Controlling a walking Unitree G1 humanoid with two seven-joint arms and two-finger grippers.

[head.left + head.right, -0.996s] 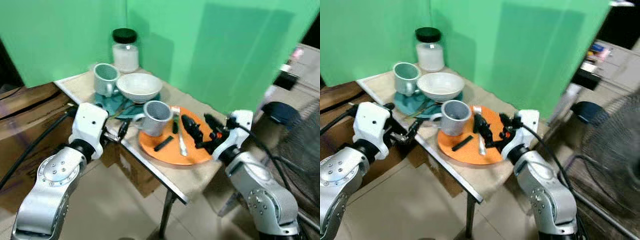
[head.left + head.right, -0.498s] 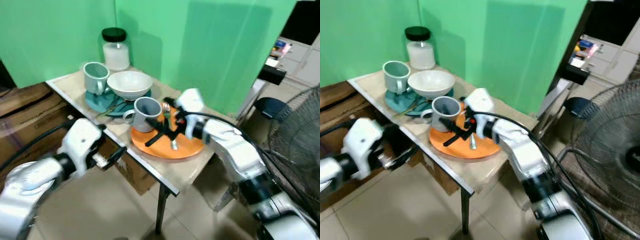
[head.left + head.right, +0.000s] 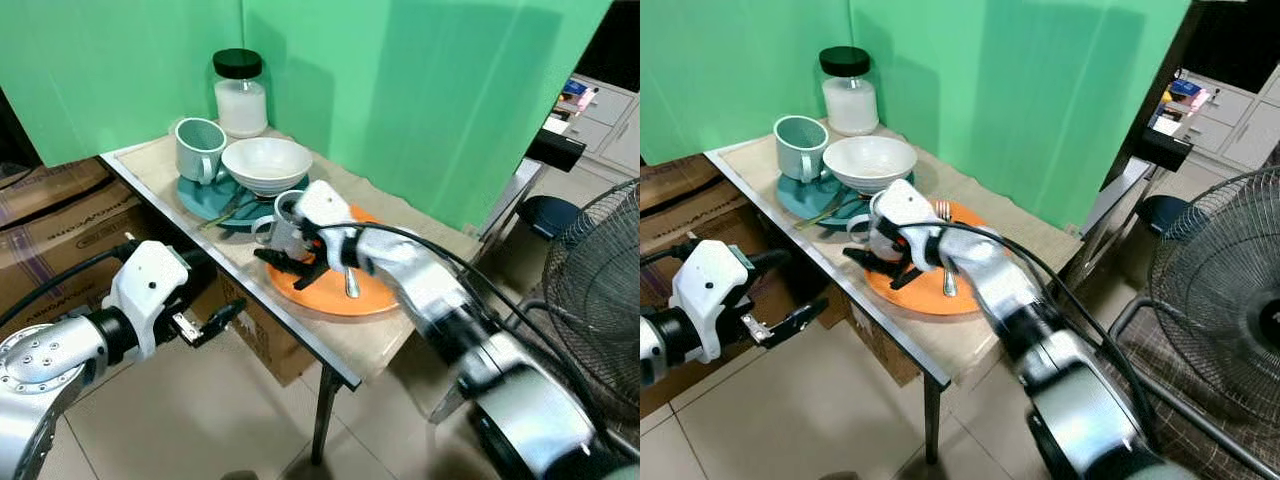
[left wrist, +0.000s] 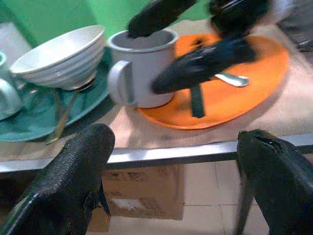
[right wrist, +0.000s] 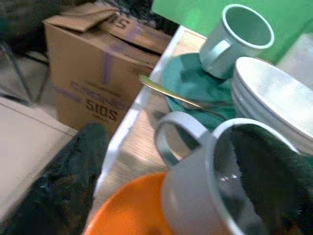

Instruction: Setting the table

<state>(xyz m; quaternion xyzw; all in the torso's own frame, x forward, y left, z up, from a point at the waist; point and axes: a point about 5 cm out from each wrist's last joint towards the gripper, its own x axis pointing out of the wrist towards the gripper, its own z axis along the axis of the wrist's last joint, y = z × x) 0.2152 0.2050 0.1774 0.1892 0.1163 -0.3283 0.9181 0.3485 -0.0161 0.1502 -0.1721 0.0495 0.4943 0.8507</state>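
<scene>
Green backdrop behind small metal-edged table (image 3: pixel 330 355). Right gripper (image 3: pixel 290 262) straddled rim of grey ceramic mug (image 4: pixel 139 68) on round orange plate (image 3: pixel 375 300), one finger inside, apparently grasping to relocate it. Left gripper (image 3: pixel 215 322) hung below near table edge, fingers spread, empty.

A glossy grey ceramic-looking mug (image 4: pixel 141 66) stands on a smooth orange plate (image 3: pixel 375 296). A shiny metal fork (image 3: pixel 946 262) lies on that plate. The white bowl (image 3: pixel 266 163) looks glazed. The table (image 3: pixel 395 336) has a bare metal edge. Matt brown cardboard boxes (image 5: pixel 93 73) stand below. The fingers (image 4: pixel 68 181) are matt black.
</scene>
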